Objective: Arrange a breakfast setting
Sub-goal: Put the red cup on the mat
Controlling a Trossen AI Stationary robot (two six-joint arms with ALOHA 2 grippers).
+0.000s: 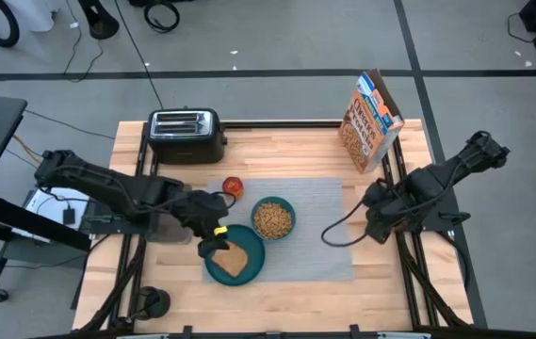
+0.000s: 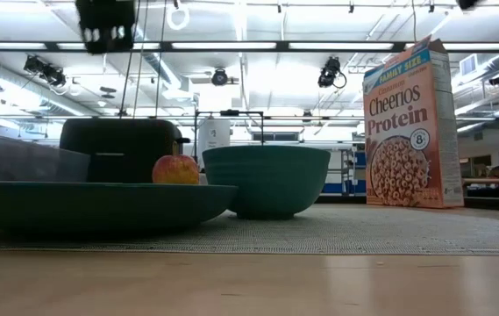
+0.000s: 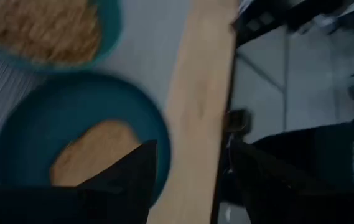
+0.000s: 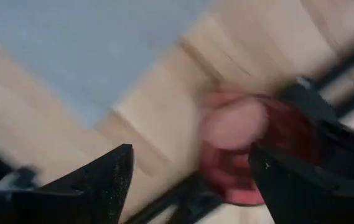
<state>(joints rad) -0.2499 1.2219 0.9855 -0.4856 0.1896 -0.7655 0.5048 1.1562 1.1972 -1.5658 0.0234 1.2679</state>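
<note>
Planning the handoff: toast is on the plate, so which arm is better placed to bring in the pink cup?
Right, probably. The right gripper hangs open beside the pink cup at the table's right edge, while the left gripper is over the teal plate with the toast.

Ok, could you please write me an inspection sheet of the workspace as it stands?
Surface: wooden table with a grey placemat in the middle.
Job's things: toast on the plate; bowl filled with cereal; apple at the mat's far edge; pink cup in front of the right gripper; spoon: nothing seen.
Clutter: toaster and cereal box at the far edge.
Grippers: left gripper open, above the plate's edge; right gripper open, at the table's right side.
Cables: a cable loops from the right arm onto the mat.
Surroundings: lab floor; people: nothing seen.
</note>
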